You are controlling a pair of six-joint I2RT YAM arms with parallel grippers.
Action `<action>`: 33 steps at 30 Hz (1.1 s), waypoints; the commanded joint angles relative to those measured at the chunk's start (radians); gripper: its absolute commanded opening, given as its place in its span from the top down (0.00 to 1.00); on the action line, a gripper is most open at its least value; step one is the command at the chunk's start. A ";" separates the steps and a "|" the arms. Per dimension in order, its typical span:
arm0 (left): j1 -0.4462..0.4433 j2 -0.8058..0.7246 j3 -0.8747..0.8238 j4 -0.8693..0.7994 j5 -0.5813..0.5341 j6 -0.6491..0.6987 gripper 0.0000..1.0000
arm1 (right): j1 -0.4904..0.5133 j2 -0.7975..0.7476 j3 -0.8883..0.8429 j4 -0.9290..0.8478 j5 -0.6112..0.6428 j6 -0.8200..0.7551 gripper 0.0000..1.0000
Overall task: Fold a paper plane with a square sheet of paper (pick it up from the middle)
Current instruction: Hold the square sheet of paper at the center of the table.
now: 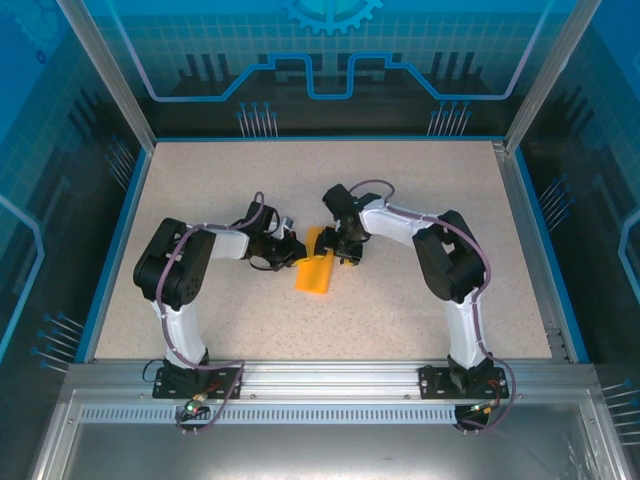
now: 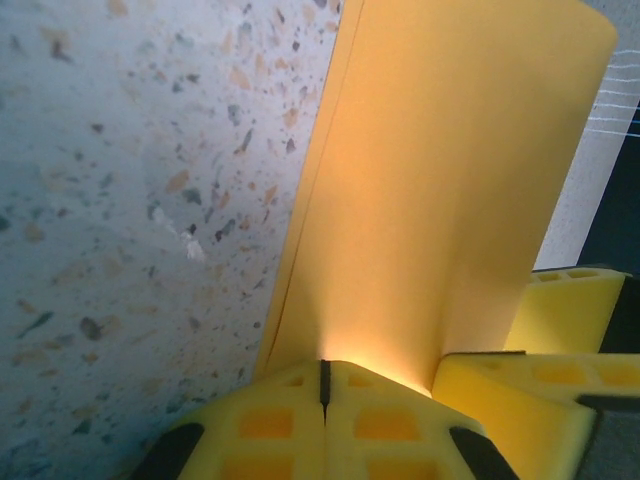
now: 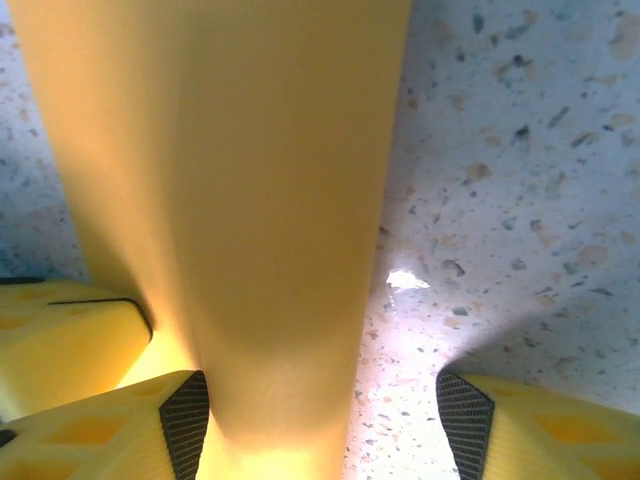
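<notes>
Clamping paper sheet (image 2: 440, 200): left pincer (image 2: 322, 385); right pincer (image 3: 322, 400) agape alongside.

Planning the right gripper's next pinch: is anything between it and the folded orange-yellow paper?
Nothing visible does. The folded orange-yellow paper runs between the right gripper's open fingers, next to one pad. The left gripper pinches the same sheet close beside.

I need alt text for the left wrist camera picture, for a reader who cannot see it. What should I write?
The left claw, shut, pinches a folded orange-yellow paper that stretches away from it over a speckled table. Yellow fingers of the right claw sit close at the lower right.
</notes>
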 commanded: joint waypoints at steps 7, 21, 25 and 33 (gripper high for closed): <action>-0.011 -0.015 -0.030 -0.037 -0.061 0.017 1.00 | -0.036 -0.063 -0.079 0.116 -0.080 -0.046 0.35; -0.011 -0.164 -0.034 -0.008 -0.023 -0.025 0.82 | -0.022 0.004 -0.081 0.080 -0.034 -0.049 0.47; -0.010 -0.312 -0.041 -0.103 -0.174 -0.029 0.64 | -0.021 0.013 -0.082 0.074 -0.021 -0.032 0.47; 0.021 -0.462 -0.078 -0.250 -0.367 -0.038 0.63 | -0.019 0.031 -0.057 0.031 0.007 -0.020 0.45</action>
